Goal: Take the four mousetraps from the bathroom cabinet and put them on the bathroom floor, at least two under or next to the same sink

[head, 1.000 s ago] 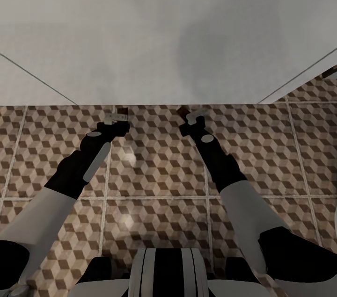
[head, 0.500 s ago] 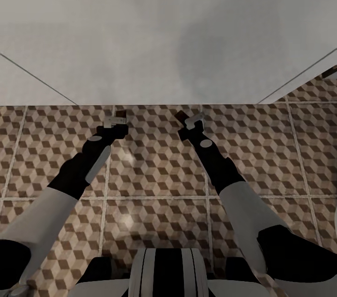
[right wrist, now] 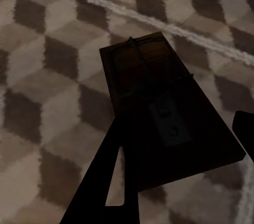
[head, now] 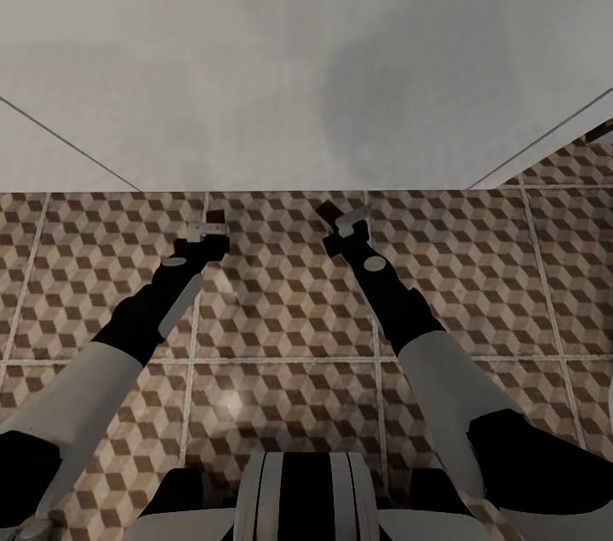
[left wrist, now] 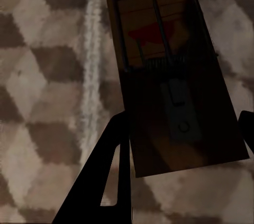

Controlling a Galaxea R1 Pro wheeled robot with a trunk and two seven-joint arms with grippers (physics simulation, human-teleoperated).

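Each gripper is shut on a mousetrap, with the trap's near end between its dark fingers. My left gripper (head: pixel 210 227) (left wrist: pixel 182 123) holds a tan mousetrap (left wrist: pixel 164 60) (head: pixel 218 219) with a black wire bar and a red mark, close over a grout line. My right gripper (head: pixel 339 220) (right wrist: pixel 182 128) holds another mousetrap (right wrist: pixel 159 102) (head: pixel 325 211), which looks dark in shadow. Both traps hang low over the cube-patterned bathroom floor (head: pixel 281 311); I cannot tell whether they touch it. The cabinet is out of view.
A broad white surface (head: pixel 306 55) rises just beyond both grippers and meets the tiles along a straight line. I cannot tell whether it is the bathroom sink or a wall. More tiled floor (head: pixel 570 166) runs past its right corner. My base (head: pixel 298 498) shows below.
Both grippers have come slightly toward me and down with their mousetraps, the left more than the right. The camera has stayed still.
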